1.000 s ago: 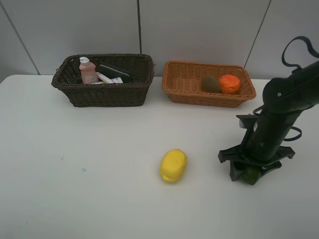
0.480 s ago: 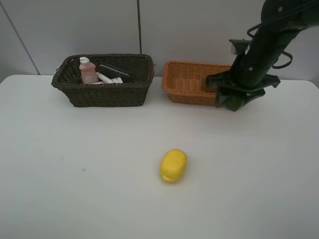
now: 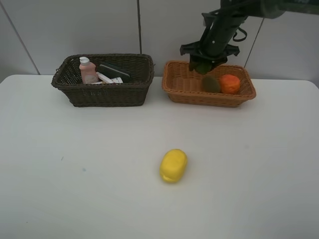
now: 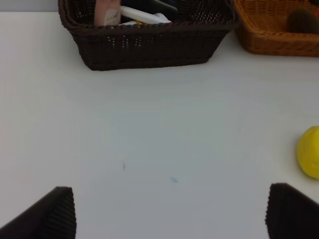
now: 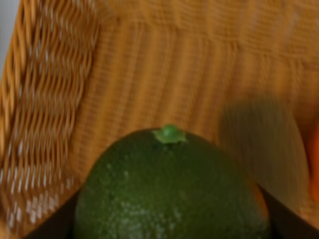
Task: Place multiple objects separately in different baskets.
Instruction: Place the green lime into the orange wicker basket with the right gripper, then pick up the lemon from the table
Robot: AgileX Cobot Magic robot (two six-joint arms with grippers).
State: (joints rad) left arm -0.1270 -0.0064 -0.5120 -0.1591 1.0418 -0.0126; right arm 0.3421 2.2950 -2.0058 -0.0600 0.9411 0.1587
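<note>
My right gripper (image 3: 202, 63) hangs over the left half of the orange-tan basket (image 3: 184, 92), shut on the dark green avocado (image 3: 199, 66). The right wrist view shows the avocado (image 5: 169, 189) stem-up, close above the basket's weave (image 5: 55, 109), with the blurred kiwi (image 5: 261, 149) beside it. The kiwi (image 3: 210, 83) and the orange (image 3: 230, 83) lie in that basket's right half. A yellow lemon (image 3: 173, 165) rests on the table. The dark brown basket (image 3: 104, 94) holds the pink bottle (image 3: 88, 71), marker (image 3: 106, 77) and eraser (image 3: 114, 72). My left gripper (image 4: 172, 219) is open over bare table, lemon (image 4: 310, 152) to one side.
The white table (image 3: 75, 174) ends at a grey panelled wall (image 3: 75, 25) just behind both baskets. The right arm (image 3: 234, 15) reaches in from the upper right above the orange-tan basket. The left arm is outside the high view.
The right arm has lifted the avocado from the table's right side and carried it up and left, to above the orange-tan basket. The lemon and the baskets stayed still.
</note>
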